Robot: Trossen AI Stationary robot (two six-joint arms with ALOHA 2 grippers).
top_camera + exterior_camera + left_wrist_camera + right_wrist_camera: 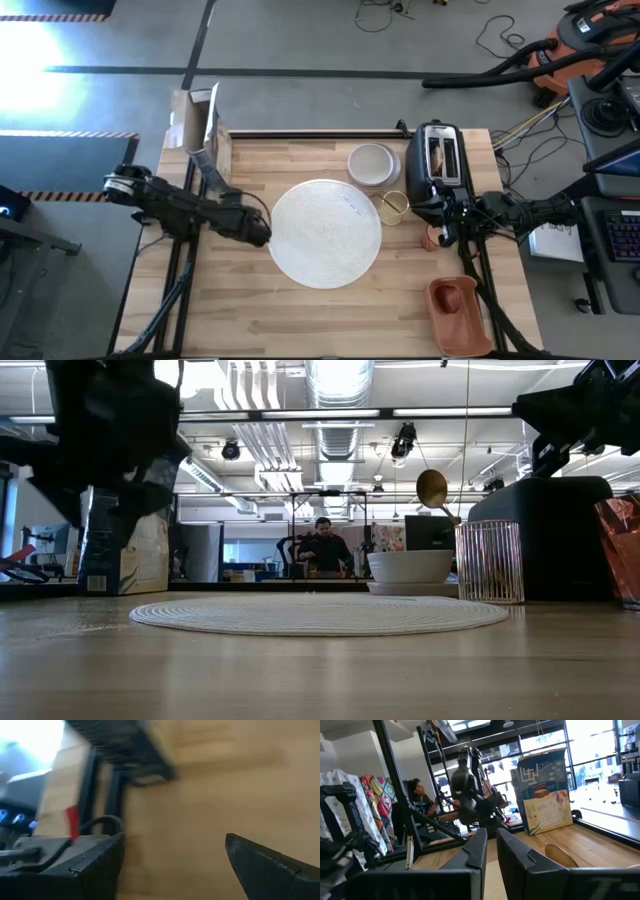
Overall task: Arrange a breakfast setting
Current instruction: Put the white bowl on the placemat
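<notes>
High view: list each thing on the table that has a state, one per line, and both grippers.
round white placemat: flat, bare, mid-table.
white bowl: upright on a small plate, looks empty.
clear glass: upright, gold spoon standing in it.
black toaster: toast in one slot.
cereal box: upright, far left corner.
red container: on the near right edge.
left gripper: open, by the placemat's left edge.
right gripper: nearly shut, empty, beside the toaster.

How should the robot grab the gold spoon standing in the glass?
Pinch the gold spoon by its round bowl end from above. It leans in the clear glass with that end poking over the rim, and the handle is down inside. The black toaster stands close beside, so a sideways approach looks cramped.
</notes>
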